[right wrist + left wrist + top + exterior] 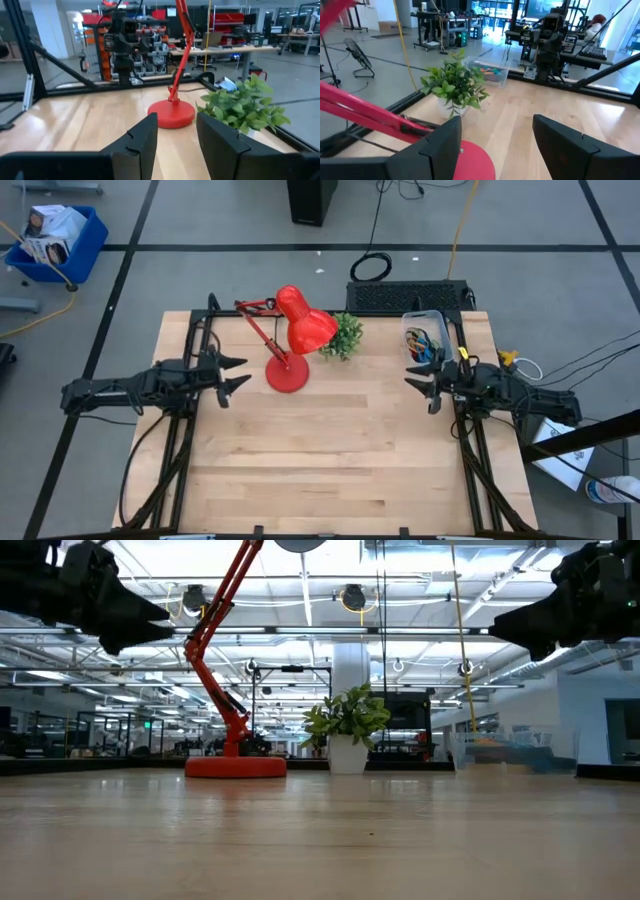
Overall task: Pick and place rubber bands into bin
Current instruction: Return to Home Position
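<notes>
The clear bin [427,335] stands at the table's far right edge, with several rubber bands [423,343] in blue, orange and black inside it. It also shows in the left wrist view [489,73] and the low view [510,752]. My left gripper [237,373] is open and empty, raised over the table's left side beside the lamp base. My right gripper [422,385] is open and empty, raised over the right side, just near of the bin. No rubber band shows on the table top.
A red desk lamp [288,370] stands on its round base at the far middle, its shade [305,320] over the table. A small potted plant [345,335] stands beside it. A blue crate [55,242] sits on the floor beyond the far left.
</notes>
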`<control>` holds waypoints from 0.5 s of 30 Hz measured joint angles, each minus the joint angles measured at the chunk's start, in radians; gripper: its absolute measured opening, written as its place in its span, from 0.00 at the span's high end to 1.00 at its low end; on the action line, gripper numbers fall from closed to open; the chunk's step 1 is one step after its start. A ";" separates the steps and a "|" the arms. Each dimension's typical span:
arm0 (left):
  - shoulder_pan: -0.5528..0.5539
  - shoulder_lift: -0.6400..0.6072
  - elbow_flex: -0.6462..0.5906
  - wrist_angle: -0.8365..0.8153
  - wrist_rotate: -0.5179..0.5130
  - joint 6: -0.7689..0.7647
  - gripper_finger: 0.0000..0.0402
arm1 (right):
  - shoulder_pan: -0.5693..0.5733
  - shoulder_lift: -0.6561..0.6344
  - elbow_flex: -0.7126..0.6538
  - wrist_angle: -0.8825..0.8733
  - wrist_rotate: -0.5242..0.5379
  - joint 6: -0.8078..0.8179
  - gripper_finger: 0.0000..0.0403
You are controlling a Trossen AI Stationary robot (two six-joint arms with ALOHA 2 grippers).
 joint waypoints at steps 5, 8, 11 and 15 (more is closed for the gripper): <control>0.000 -0.004 -0.070 0.051 0.002 -0.012 0.37 | 0.000 0.003 -0.032 0.071 -0.001 -0.008 0.68; 0.005 -0.006 -0.085 0.054 -0.008 -0.027 0.37 | 0.000 0.003 -0.084 0.148 -0.007 -0.009 0.68; 0.021 -0.007 -0.085 0.063 -0.017 -0.028 0.37 | 0.000 0.002 -0.116 0.217 -0.030 -0.016 0.68; 0.038 -0.006 -0.085 0.052 -0.012 -0.040 0.37 | 0.000 0.002 -0.120 0.226 -0.030 -0.015 0.68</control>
